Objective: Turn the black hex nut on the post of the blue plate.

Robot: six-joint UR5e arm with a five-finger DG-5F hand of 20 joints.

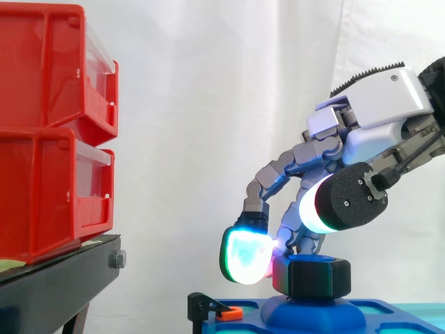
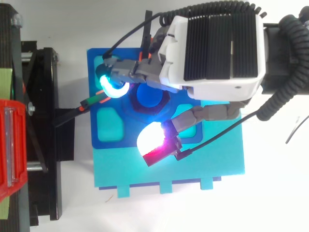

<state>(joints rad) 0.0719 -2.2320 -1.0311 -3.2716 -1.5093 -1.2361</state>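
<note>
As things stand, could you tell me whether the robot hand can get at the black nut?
Probably yes: the robot hand hangs right at the nut on the plate, nothing lies between them, and the red bins stand well aside.

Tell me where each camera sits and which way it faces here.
Side view: beside the work at about its height, looking level across at the black hex nut on the blue plate; the hand comes in from the right edge.
Top view: above the work, looking down on the plate; the hand reaches in from the right, over the nut.
Shared: hand, nut, plate and the red bins at the left.
</note>
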